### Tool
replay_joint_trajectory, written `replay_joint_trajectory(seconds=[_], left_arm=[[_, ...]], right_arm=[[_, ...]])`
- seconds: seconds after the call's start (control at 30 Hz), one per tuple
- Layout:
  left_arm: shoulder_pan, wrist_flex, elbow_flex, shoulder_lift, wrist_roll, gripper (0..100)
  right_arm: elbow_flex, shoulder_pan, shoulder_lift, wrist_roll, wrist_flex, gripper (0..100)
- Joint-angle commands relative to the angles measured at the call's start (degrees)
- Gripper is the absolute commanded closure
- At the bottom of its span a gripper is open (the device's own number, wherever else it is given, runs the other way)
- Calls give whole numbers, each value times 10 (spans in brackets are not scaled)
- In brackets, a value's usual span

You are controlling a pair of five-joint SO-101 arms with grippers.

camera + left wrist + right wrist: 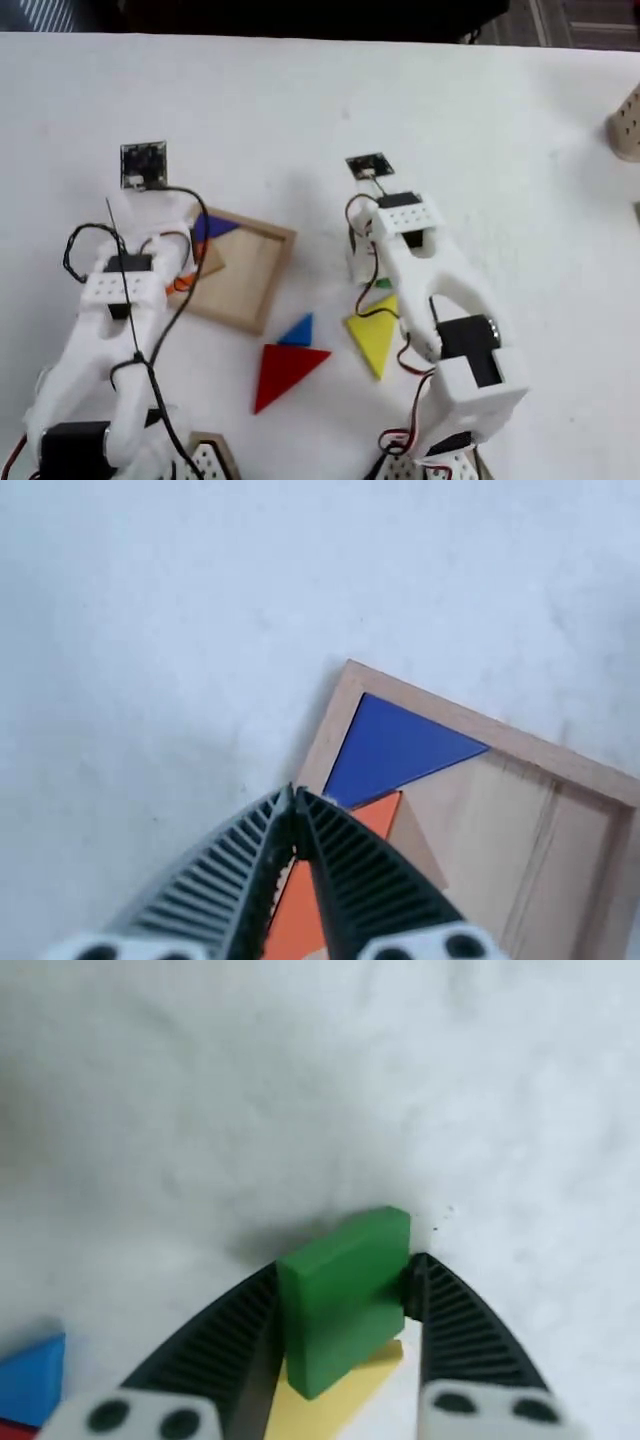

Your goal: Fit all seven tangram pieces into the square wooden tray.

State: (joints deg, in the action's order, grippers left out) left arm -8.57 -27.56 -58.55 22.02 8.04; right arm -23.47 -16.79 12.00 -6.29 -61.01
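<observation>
My right end effector (345, 1278) is clenched on the green square wooden piece (345, 1300), one jaw against each flat side. The piece sits tilted between them with its lower corner over the yellow triangular piece (352, 1392). I judge the side-on grip is meant to leave the underside free, so the green piece can later be laid flat. The yellow triangular piece lies on the white desk (500, 150), well apart from the square wooden tray (262, 296). The small light-blue triangle (297, 330) and the red triangle (285, 368) lie between the two, touching along an edge.

My left end effector (296, 802) is closed with nothing between its jaws, the tips pressed together. It sits over the tray's corner, where the large dark-blue triangle (395, 748) is seated against the rim. The orange piece (372, 817) lies just beside the blue one, partly hidden under the jaws. I cannot tell whether it lies flat in the recess. Closed tips make a narrow point, so I read this pose as suited to nudging the orange edge against the blue one.

Most of the tray floor is bare wood, so the task is at an early stage. Four coloured pieces remain outside the tray, and the green one is in my grip.
</observation>
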Motion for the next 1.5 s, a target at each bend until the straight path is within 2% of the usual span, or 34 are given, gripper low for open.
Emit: replay_joint_trajectory(seconds=[0.0,0.07,0.2,0.27,0.47,0.8,0.9,1.07,1.23,1.47], left_arm=[[2,18,5,20,-5,973],[1,18,6,20,-5,973],[2,18,4,20,-5,973],[2,18,4,20,-5,973],[2,18,4,20,-5,973],[-2,21,6,20,-5,973],[-29,54,4,20,-5,976],[-60,73,6,20,0,976],[-61,73,6,20,0,976],[-79,74,7,20,1,976]], right_arm=[[34,-9,13,-14,-19,872],[47,-7,16,-15,-38,854],[49,-15,17,-18,-47,736],[49,-16,17,-18,-47,765],[53,9,15,-12,-45,985],[66,3,1,-12,-62,981],[98,-30,-33,-11,-118,981],[120,-121,-86,55,-143,981],[125,-225,-79,71,-57,981],[126,-262,7,72,102,980]])
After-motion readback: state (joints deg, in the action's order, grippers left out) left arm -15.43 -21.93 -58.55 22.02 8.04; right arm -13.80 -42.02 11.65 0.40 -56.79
